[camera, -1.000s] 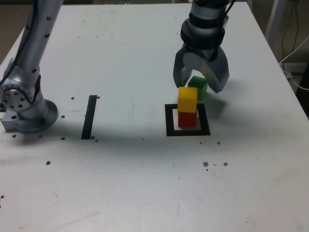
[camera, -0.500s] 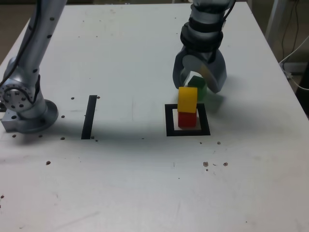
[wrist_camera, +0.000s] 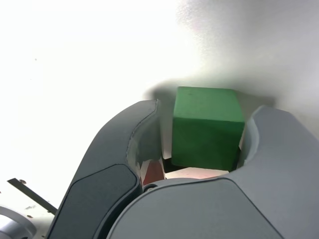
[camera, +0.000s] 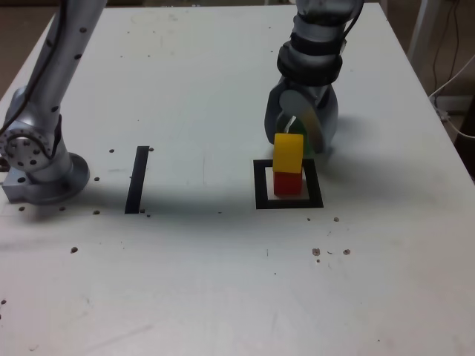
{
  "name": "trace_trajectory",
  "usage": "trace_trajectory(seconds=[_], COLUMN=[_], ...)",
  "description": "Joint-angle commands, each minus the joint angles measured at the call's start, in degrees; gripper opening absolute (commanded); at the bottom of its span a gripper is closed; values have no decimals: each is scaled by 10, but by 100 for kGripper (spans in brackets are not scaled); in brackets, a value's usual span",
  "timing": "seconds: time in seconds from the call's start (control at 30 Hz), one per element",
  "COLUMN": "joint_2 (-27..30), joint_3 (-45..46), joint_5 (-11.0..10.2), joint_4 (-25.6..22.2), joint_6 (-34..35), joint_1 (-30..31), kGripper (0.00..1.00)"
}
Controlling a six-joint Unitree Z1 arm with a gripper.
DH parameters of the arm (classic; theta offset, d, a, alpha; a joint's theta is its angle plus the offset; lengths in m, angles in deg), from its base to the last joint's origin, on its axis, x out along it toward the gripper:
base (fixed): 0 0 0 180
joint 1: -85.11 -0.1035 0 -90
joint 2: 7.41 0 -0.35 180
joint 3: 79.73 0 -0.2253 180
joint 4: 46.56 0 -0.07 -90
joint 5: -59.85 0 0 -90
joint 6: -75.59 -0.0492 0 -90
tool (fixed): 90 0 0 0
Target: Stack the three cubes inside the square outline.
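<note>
The green cube [wrist_camera: 207, 127] rests on the table just behind the square outline [camera: 261, 185], and in the exterior view only a sliver of the green cube [camera: 296, 127] shows. My gripper [camera: 298, 141] reaches down around it, one finger on each side. In the wrist view the gripper [wrist_camera: 207, 107] has one jaw against the cube, and a thin bright gap is left at the other. Inside the outline the yellow cube [camera: 288, 153] sits on the red cube [camera: 288, 182], directly in front of the gripper.
A straight black tape strip [camera: 137, 179] lies at the exterior view's left. The arm's base [camera: 37, 167] stands to the left of it near the table's left edge. Cables [camera: 454, 81] hang past the right edge. Small dark specks dot the white tabletop.
The jaws have drawn in from wide open to close around the green cube. The gripper has dropped slightly, and the yellow-on-red stack has not moved.
</note>
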Motion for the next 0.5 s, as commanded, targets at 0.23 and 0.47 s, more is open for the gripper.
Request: trace_trajectory(seconds=[0.23, 0.47], joint_2=[12, 13], joint_3=[4, 5], joint_5=[1, 2], joint_4=[18, 21], joint_6=[-2, -8], joint_1=[-1, -1], kGripper=[17, 17])
